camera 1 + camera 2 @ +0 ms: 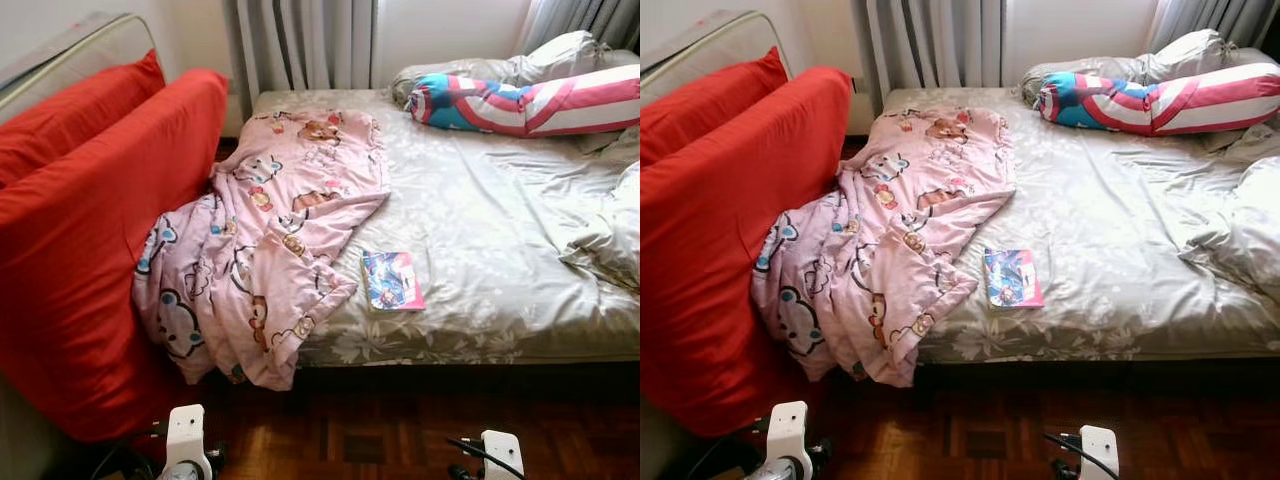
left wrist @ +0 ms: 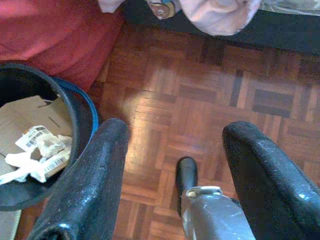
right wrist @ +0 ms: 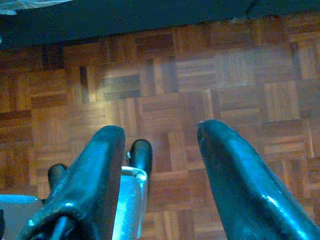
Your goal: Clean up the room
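While both arms hang low over the floor (image 3: 165, 90), the bed (image 1: 480, 200) awaits tidying: its blanket (image 1: 270, 250) slumps off the corner, a book (image 1: 392, 280) lies near the edge; left gripper (image 2: 175, 165) and right gripper (image 3: 160, 165) gape, empty, the left one beside a bin (image 2: 75, 107)

White wrist housings (image 1: 186, 432); black cables (image 1: 487, 455); glossy black fingers (image 2: 92, 185).

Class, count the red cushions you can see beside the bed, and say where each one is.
2. The big red cushion stands on the floor against the bed's side, under the pink blanket's edge. The second red cushion leans behind it. More may be hidden.
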Controlling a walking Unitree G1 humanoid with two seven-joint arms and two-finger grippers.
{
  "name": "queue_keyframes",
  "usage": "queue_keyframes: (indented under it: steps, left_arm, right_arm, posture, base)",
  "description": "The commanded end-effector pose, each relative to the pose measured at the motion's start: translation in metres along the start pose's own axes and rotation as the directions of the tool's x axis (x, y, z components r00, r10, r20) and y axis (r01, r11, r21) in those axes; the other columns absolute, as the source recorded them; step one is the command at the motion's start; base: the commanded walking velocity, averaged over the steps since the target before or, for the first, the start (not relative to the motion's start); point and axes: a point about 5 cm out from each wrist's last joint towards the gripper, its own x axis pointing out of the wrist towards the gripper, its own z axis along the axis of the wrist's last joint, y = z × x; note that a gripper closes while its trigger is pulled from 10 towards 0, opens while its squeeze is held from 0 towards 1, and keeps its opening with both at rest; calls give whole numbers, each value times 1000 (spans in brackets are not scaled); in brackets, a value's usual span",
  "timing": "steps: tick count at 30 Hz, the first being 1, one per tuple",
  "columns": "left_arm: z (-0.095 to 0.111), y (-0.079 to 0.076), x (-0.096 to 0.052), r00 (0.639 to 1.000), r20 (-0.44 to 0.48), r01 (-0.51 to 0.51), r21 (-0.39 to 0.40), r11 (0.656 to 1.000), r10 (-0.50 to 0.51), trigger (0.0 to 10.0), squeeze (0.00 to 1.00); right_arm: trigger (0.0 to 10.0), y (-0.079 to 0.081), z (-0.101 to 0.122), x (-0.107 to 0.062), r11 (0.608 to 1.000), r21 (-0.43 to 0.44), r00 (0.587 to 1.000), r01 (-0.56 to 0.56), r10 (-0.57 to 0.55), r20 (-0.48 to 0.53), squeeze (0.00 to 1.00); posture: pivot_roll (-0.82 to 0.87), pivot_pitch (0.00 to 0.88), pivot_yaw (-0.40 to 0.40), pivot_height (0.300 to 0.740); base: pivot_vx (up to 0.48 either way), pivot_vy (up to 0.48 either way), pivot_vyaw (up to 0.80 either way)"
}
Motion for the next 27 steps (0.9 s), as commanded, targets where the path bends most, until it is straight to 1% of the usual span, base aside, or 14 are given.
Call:
queue_keyframes:
  steps: [1,9,27]
  left_arm:
    - [-1,1,0,1000,-5,-6,13,1000,6,10000,0]
    - [0,0,0,1000,-3,0,21,1000,0,10000,0]
    - [-2,0,0,1000,-8,-1,14,1000,1,10000,0]
  right_arm:
    - [10000,-2,-1,-1,1000,-4,1000,9,-9,-1,0]
    - [10000,-2,-1,-1,1000,-1,1000,11,-11,2,0]
    - [10000,-2,0,-1,1000,-7,1000,17,-17,5,0]
  posture:
    - [46,36,21,740]
    - [44,37,22,740]
    - [43,35,20,740]
  base:
    - [0,-240,0]
    - [0,-255,0]
    - [0,-309,0]
